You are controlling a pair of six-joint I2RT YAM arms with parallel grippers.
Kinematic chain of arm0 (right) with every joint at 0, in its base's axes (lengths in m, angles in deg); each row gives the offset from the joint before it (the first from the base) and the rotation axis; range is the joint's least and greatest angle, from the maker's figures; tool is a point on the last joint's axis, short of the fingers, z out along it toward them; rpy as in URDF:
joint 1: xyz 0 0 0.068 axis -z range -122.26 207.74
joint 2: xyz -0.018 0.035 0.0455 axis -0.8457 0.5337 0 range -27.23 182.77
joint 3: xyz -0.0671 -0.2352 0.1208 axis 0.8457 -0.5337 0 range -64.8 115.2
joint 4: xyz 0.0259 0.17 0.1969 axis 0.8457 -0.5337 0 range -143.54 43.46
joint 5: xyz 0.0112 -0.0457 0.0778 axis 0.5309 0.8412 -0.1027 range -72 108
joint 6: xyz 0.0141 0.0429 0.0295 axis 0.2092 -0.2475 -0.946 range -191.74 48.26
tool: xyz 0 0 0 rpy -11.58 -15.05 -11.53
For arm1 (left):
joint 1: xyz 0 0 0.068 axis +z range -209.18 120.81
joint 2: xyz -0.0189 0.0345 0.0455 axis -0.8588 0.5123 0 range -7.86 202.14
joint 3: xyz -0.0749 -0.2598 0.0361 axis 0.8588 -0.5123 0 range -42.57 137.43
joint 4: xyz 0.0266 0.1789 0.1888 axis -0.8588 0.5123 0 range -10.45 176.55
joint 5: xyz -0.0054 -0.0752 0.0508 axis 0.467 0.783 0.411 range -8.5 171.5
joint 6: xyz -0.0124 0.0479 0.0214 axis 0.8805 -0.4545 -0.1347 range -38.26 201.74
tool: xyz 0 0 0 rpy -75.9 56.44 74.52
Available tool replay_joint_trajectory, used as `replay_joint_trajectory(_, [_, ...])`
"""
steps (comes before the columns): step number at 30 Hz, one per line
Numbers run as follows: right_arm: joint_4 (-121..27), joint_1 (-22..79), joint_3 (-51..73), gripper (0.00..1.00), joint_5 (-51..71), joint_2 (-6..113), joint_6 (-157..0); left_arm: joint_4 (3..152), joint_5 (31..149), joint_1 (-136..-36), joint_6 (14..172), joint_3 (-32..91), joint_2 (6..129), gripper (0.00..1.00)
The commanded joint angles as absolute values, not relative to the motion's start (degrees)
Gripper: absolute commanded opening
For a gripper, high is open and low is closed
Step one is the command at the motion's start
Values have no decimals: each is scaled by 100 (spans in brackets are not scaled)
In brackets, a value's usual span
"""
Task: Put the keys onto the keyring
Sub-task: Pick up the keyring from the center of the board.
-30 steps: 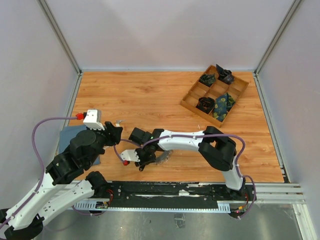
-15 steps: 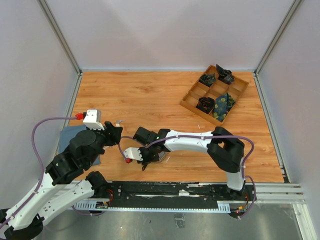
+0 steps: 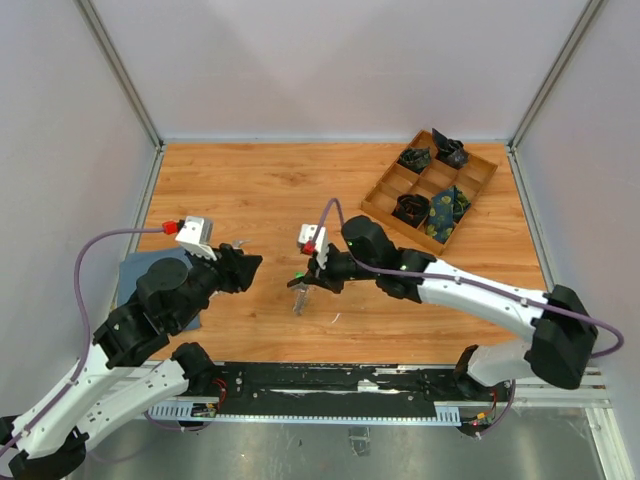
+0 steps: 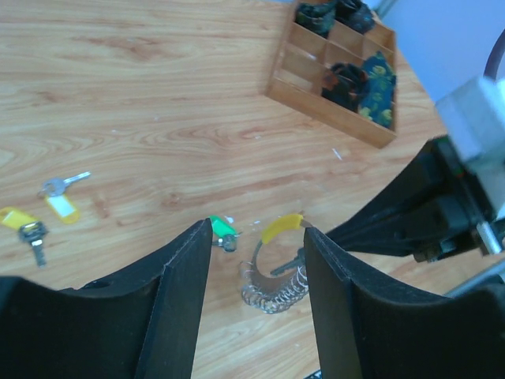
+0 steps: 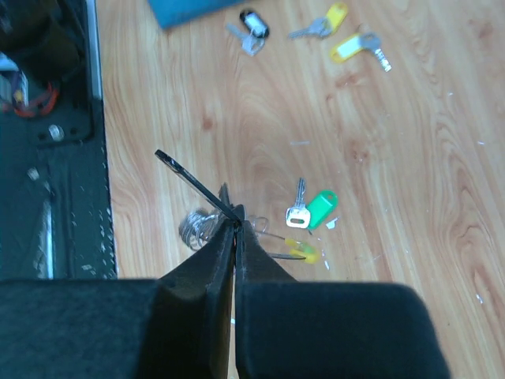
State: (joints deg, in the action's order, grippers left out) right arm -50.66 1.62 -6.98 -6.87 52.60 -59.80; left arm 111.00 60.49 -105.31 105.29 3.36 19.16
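A wooden table (image 3: 250, 190) fills the overhead view, with two robot arms reaching in from its near edge. The keyring (image 4: 276, 292) is the reference point here: a thin silver wire loop with a yellow sleeve on one arc and a bunch of small metal coils, near the middle of the table.

Far to the right of the keyring and further back stands a compartment tray (image 3: 405, 229) holding dark fabric bundles. To the left of the keyring, well apart, a blue mat (image 3: 128, 285) lies partly under the left arm.

The left gripper (image 4: 256, 230) hovers near the keyring on its left, fingers spread about halfway, holding nothing. The right gripper (image 5: 236, 225) is right at the keyring, fingers pressed fully together; they appear to pinch the ring's thin wire, with the loop hanging or tilted from the tips.

A green-headed key (image 5: 319, 207) lies just beside the keyring. It is not threaded on. Well away on the keyring's left lie loose keys: two yellow-tagged keys (image 4: 59, 207) and a black-headed key (image 5: 252, 24) near the mat.

The task looks to be at an early stage. The ring seems gripped, but several keys sit plainly off it and all remain to be fetched and threaded on.
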Motion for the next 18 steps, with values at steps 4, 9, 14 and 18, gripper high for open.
replay_joint_trajectory(4, [-3377, 327, -1225, 1, 249, 3830, -8096, 10144, 7283, -10506, 10273, 199, 2035, 60])
replay_joint_trajectory(9, [-3527, 333, -1148, 1, 1110, 3339, -8598, 9582, 8056, -10506, 10166, 124, 2155, 69])
replay_joint_trajectory(14, [-3915, 328, -895, 1, 1772, 3097, -8941, 9028, 8493, -10505, 10139, 13, 2335, 70])
replay_joint_trajectory(18, [-4115, 325, -747, 1, 2058, 2951, -9029, 8556, 8770, -10506, 10087, -3, 2577, 70])
